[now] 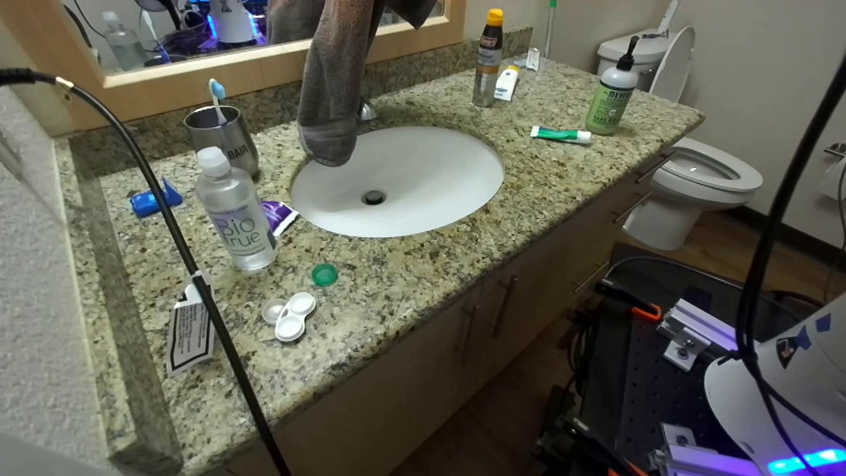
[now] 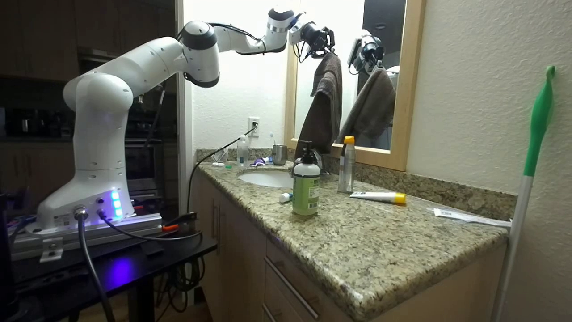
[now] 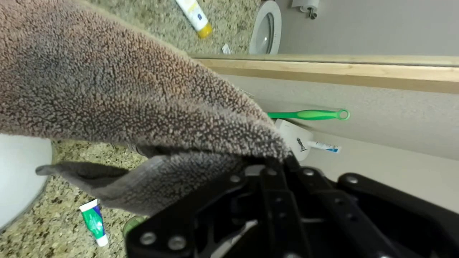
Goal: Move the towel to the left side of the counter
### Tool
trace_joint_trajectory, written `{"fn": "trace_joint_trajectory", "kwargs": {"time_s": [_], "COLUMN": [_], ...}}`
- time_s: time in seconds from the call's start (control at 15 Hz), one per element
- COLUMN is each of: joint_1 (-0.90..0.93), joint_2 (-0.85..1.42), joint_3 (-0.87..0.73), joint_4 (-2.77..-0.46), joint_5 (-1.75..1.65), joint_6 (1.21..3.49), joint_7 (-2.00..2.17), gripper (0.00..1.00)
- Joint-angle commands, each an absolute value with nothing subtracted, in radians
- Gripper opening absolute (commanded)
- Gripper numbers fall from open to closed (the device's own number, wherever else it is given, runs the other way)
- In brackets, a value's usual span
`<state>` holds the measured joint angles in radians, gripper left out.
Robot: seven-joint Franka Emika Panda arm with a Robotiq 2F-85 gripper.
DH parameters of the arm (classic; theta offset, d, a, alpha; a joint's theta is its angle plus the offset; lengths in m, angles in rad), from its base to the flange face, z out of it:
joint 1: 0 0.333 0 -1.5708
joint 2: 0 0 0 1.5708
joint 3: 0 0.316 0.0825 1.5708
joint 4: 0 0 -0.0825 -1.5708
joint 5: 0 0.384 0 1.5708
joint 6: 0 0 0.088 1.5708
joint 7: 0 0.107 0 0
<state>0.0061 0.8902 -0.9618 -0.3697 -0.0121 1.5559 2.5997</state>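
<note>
The grey-brown towel [image 1: 336, 79] hangs down in front of the mirror, its lower end over the back edge of the sink [image 1: 436, 178] beside the faucet. In an exterior view the towel [image 2: 330, 96] hangs from my gripper [image 2: 330, 50], which is high above the granite counter [image 2: 357, 241]. In the wrist view my gripper [image 3: 285, 161] is shut on a corner of the towel [image 3: 143, 96], which fills the left part. I cannot tell if the towel's bottom touches anything. The gripper is out of view above the top edge in an exterior view.
A clear bottle [image 1: 234, 211], metal cup [image 1: 228, 139], contact lens case [image 1: 294, 317] and black cable [image 1: 178, 231] are at one counter end. A spray can [image 1: 488, 63], soap bottle [image 1: 611, 96] and green tube [image 1: 560, 135] stand or lie beyond the sink. The mirror [image 2: 375, 89] is close behind.
</note>
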Motion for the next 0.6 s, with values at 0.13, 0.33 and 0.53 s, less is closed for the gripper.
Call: {"fn": "trace_joint_trajectory", "kwargs": {"time_s": [0.13, 0.33, 0.53], "joint_1": [0.055, 0.078, -0.038], "joint_2": [0.842, 0.855, 0.846], "joint_3": [-1.225, -1.289, -1.021], "joint_4": [-0.477, -0.507, -0.353], "joint_5": [0.357, 0.508, 0.422], "joint_6": [1.508, 1.548, 1.523], "joint_7": [2.602, 2.601, 2.547], "gripper": [0.01, 0.01, 0.01]}}
